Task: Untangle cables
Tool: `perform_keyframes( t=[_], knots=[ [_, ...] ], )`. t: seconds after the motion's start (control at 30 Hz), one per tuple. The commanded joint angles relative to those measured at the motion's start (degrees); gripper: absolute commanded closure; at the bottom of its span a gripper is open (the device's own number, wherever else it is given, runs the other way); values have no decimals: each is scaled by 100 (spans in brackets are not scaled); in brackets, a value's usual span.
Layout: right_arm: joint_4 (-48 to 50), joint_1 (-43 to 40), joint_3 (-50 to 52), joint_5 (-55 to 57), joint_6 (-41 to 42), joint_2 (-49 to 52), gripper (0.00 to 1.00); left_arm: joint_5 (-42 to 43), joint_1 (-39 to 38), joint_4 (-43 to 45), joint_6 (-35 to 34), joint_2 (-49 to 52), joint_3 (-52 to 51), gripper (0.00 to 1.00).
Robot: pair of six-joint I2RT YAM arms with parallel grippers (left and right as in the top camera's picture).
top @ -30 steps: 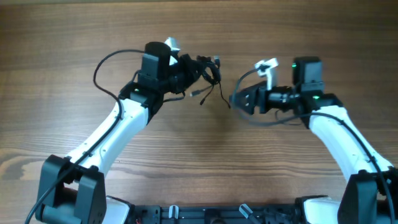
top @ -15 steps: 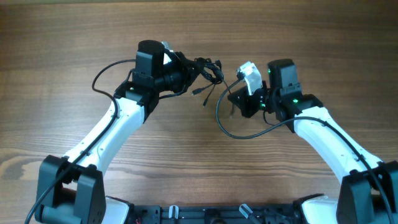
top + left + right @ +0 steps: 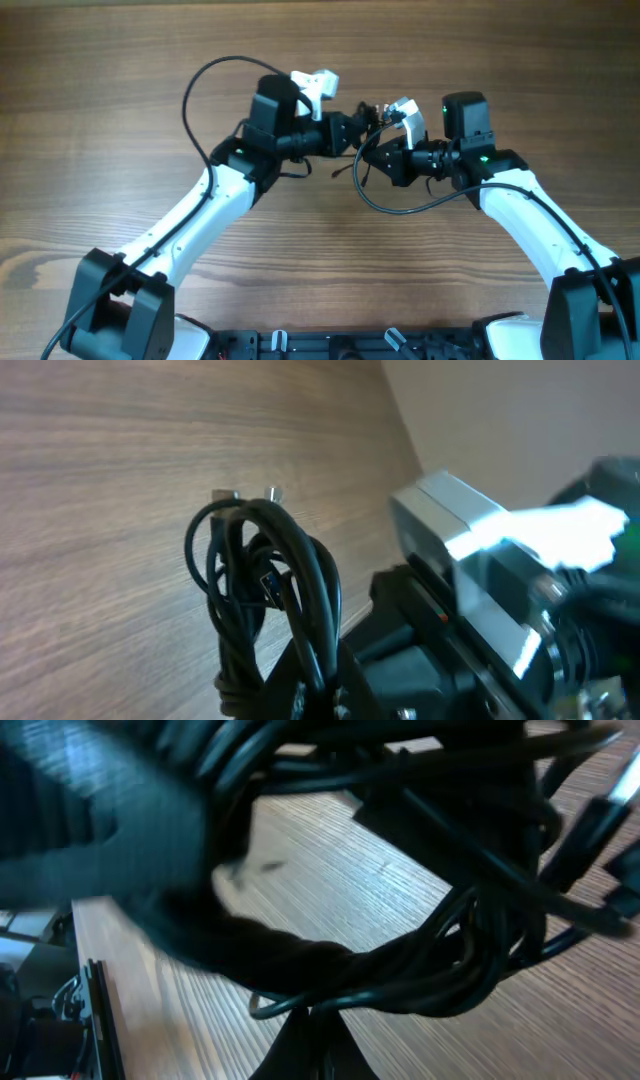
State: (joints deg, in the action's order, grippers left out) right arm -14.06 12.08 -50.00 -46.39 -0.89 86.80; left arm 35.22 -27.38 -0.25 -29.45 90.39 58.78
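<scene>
**Jaws of both arms closed on one knot above the counter**

On the robot's left side, the left jaws are clamped on the cables (image 3: 366, 118). The left wrist view shows the bundle (image 3: 262, 575) rising out of that grip as several black loops, with two small metal plug ends (image 3: 225, 495) poking from its top. The right jaws are closed too, at the opposite side of the same bundle. Their own view is blurred and crowded with strands, so they seem to pinch a cord, though which one cannot be told. The tangle hangs between the two sets of jaws, held off the counter (image 3: 120, 60) above its middle and a little toward its far edge.

The cords look light and limp, so they should sag and follow any pull rather than keep a shape. Their rubbery jackets probably drag on one another, and a hard tug would likely tighten the knot. The plugs are the only stiff parts and the likeliest to snag inside a loop. The better hold is a single outer strand or the cord just behind a plug, so that an end can be fed back through. Gripping the whole clump would only carry it about.
</scene>
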Motion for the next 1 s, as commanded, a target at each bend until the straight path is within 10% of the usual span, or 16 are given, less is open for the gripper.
perform_keyframes(
  t=[0.0,0.37,0.73,0.9,0.97],
  knots=[
    [96,-55,-57,664,533,-76,96,809,-203,-9,815,-37,31,96],
    [468,-872,-57,-1110,957,-79,96,868,-103,-487,1425,-37,31,96],
    [278,-452,-57,-175,1502,-76,94,199,-199,291,22,-37,31,96],
    [-105,-664,-57,57,1128,-79,34,476,160,-11,4,-37,31,96],
    [-280,-887,-57,48,629,-79,27,1010,448,-87,105,-37,31,96]
  ],
)
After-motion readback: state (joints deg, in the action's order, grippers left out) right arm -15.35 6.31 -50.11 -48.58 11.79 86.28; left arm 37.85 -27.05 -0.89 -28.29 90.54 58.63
